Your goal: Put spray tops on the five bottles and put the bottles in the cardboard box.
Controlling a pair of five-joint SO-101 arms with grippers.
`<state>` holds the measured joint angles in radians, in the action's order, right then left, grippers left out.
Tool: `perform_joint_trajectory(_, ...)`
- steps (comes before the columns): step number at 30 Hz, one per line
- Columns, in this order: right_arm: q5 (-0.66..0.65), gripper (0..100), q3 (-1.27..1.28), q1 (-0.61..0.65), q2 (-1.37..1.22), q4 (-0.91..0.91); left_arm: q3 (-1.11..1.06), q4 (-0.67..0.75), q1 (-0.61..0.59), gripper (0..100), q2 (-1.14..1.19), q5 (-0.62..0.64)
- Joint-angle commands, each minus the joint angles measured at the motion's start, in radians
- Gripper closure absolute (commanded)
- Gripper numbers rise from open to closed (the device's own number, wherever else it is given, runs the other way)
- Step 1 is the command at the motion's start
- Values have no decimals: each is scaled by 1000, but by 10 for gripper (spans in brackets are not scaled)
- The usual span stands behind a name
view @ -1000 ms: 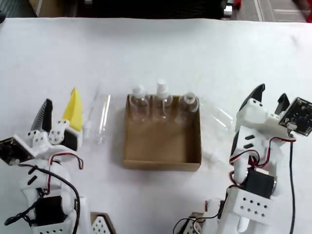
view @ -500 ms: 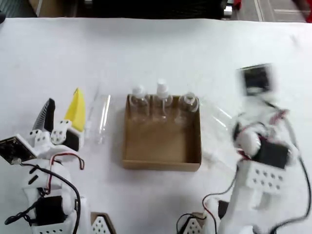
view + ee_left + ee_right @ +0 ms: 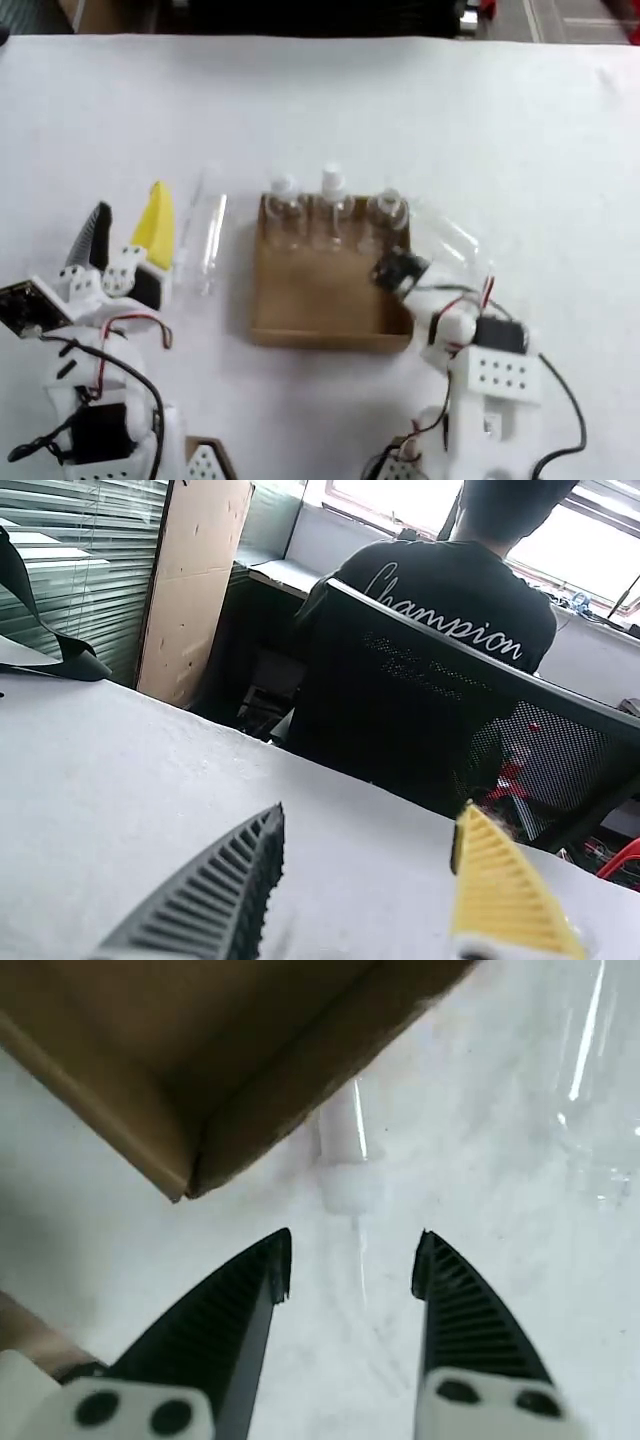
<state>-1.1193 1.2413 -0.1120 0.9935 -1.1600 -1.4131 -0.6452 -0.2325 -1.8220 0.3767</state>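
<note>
Three bottles (image 3: 332, 212) with tops fitted stand upright in a row along the upper wall of the cardboard box (image 3: 330, 335). They are packed to that side, so the lower part of the box is free for the two yet to go in. I judge those two to be the ones lying on their sides on the table (image 3: 500, 110). One clear bottle (image 3: 208, 240) lies just left of the box, its long axis running nearly up and down the frame. A second clear bottle (image 3: 447, 238) lies just off the box's upper right corner, slanting from upper left to lower right. The right gripper (image 3: 352, 1250) is tipped down over the table at the box's lower right corner, its fingers spread wide. The right wrist view gives the reason: a loose spray top (image 3: 345, 1185) lies straight ahead of the gap, just beside the box wall. Its long axis runs up and down that frame, in line with the gap, so closing fingers would meet it from either side. The white collar sits mid-length and the thicker head end points up toward the box. What looks like the thin dip tube trails down toward the fingertips, though it is too faint to be sure. The left gripper (image 3: 127, 200) rests at the lower left of the high view, black and yellow fingers parted with nothing between them. It points up the frame beside the left-hand bottle, well placed to take that one.
</note>
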Motion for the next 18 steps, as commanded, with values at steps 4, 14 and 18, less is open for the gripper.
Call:
perform_joint_trajectory(4, -51, 826, 123, -5, 74, 206, 3, 31, 5, 745, -8, -11)
perform_joint_trajectory(14, -55, 826, 84, -10, -196, 414, 3, 31, 8, 745, -8, -11)
perform_joint_trajectory(18, -86, 826, 44, -5, -288, 400, 3, 31, 8, 745, -8, -11)
